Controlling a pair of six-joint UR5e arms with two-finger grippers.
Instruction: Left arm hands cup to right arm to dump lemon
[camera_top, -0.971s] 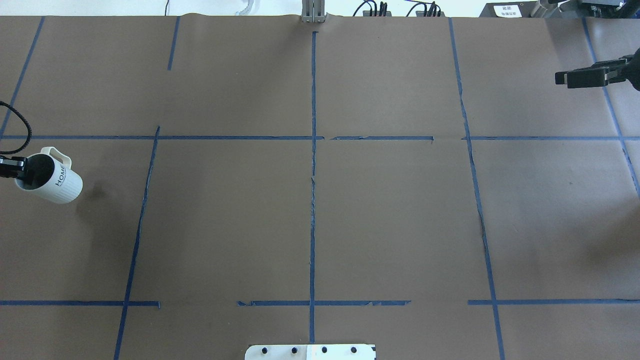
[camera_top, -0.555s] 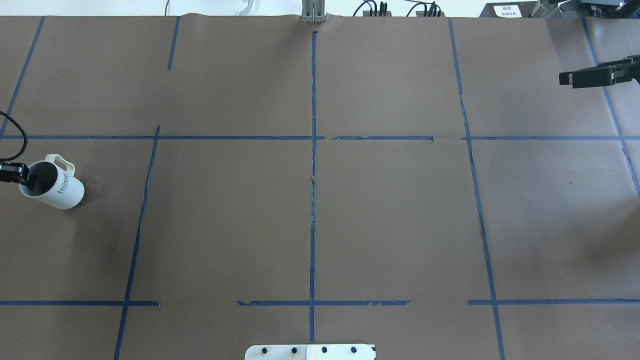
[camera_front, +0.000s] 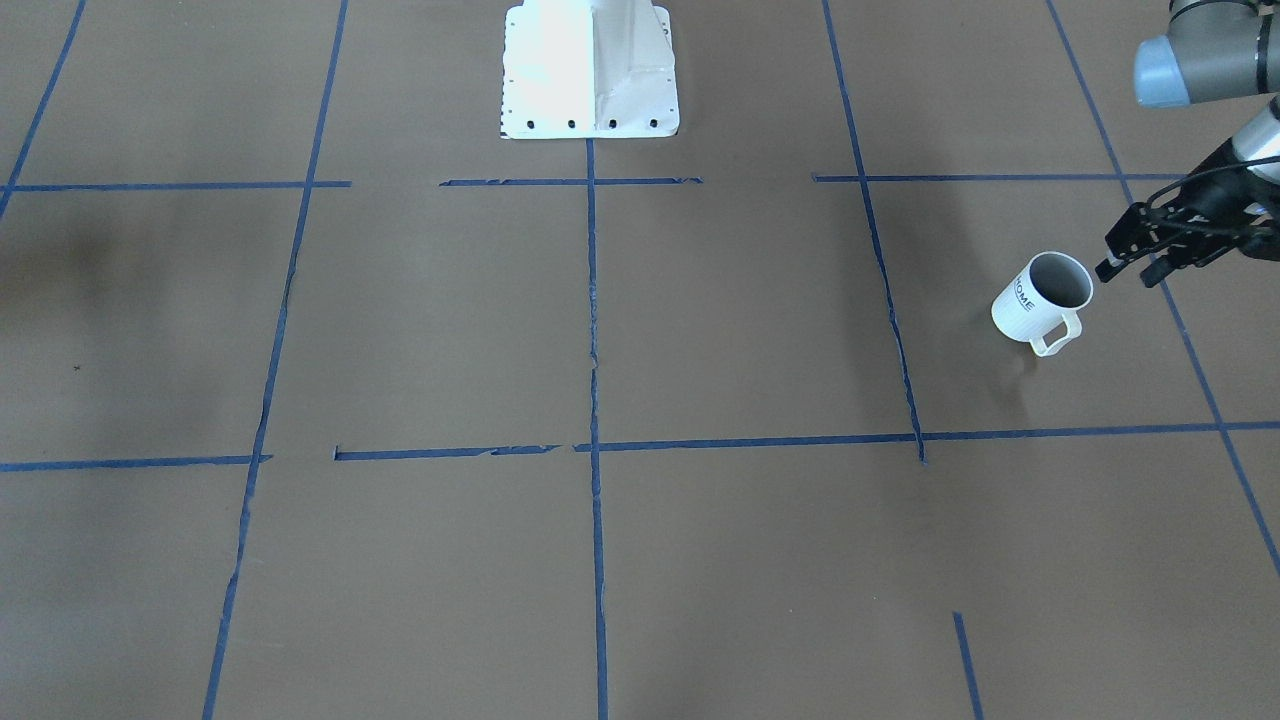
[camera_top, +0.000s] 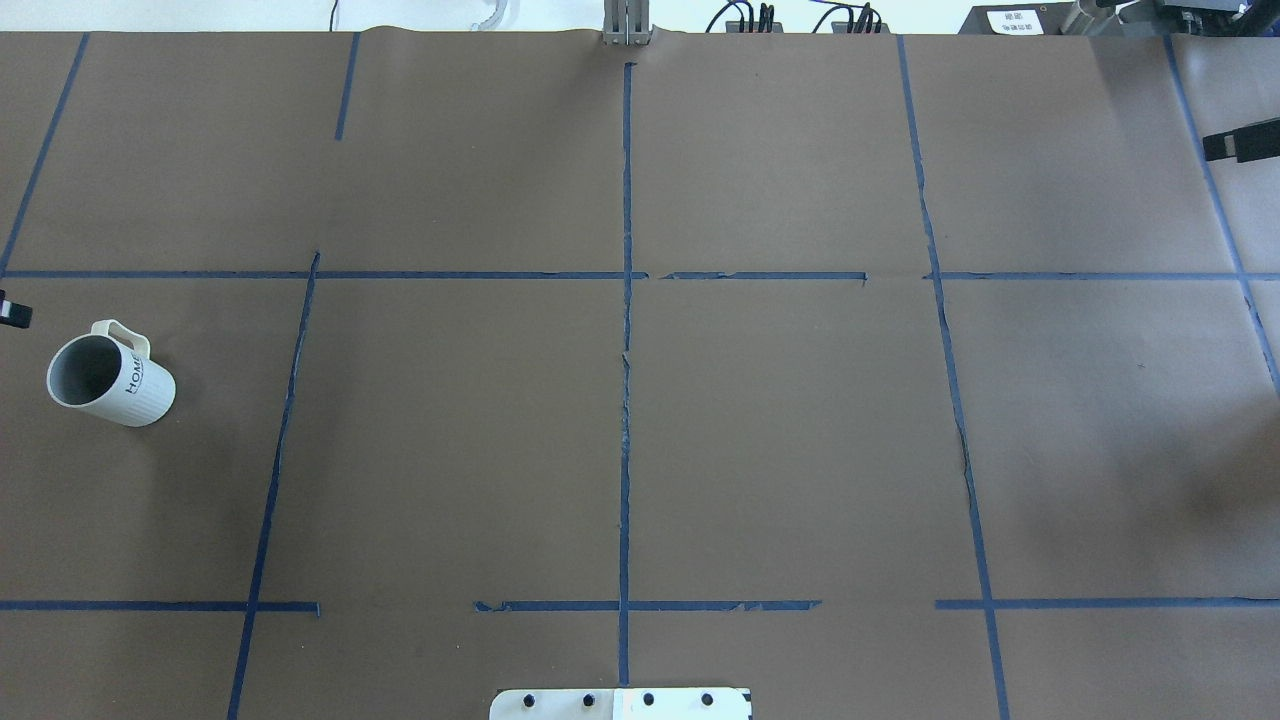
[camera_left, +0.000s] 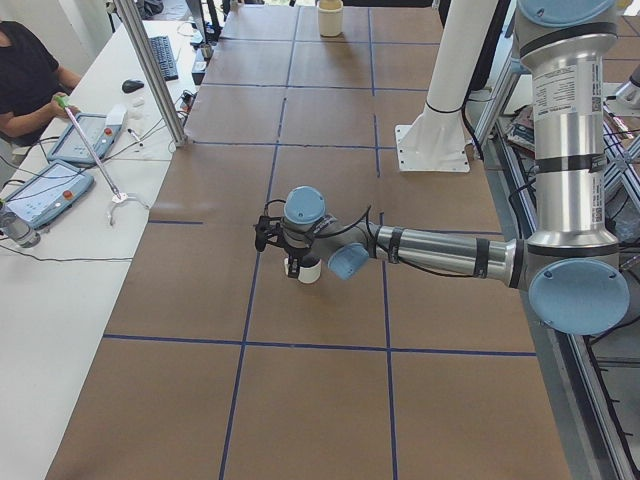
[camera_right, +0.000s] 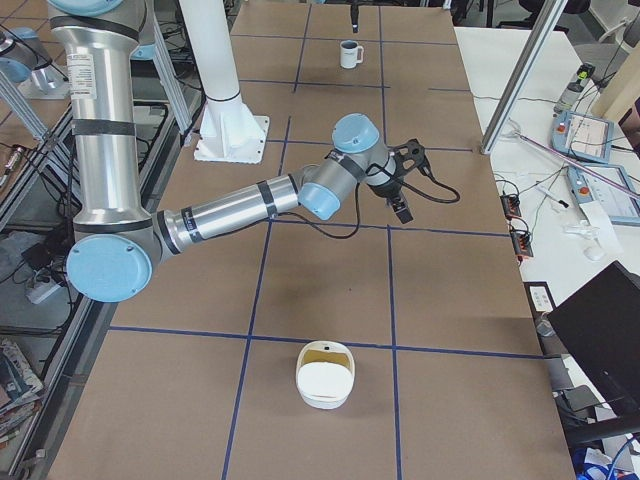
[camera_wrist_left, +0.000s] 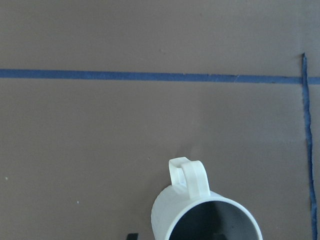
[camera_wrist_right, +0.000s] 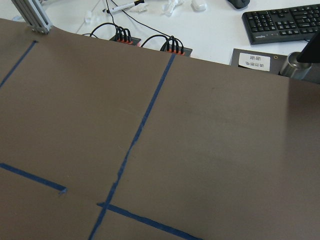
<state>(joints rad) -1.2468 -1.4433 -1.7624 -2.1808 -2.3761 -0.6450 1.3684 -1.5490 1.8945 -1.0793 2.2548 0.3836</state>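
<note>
**Item:** white ceramic cup with grey inside and dark "HOME" lettering (camera_top: 125, 385).

**Location:** it stands free on the brown paper-covered table (camera_top: 780, 430) ruled with blue tape. It is far out on the robot's left, well apart from the centre line.

**Orientation:** upright on its base, mouth up, long axis vertical. The squarish loop handle (camera_top: 122, 332) points away from the robot base, toward the operators' edge. The lettering faces the table's middle.

**Contents:** I see no yellow-green lemon slice in the part of the interior on view.

**Left arm's black holed gripper** (camera_front: 1127, 275): released, jaws apart and holding nothing. It hangs just beside the rim on the outer side, clear of the cup.

**Right arm's black gripper** (camera_top: 1235, 146): only a tip shows at the far right edge, so I cannot tell whether it is spread or closed.

**Also present:** white squarish container (camera_right: 325, 378) at the table's right end.

**Hazards, as I judge them:**
- An off-centre pinch on the thin rim could push or topple the cup, since nothing braces it.
- A finger catching the handle would spin it.
- Any tilt during the long carry toward the right arm could spill a loose slice early.
- A hand-over with both grippers on the rim leaves little room for either.
</note>
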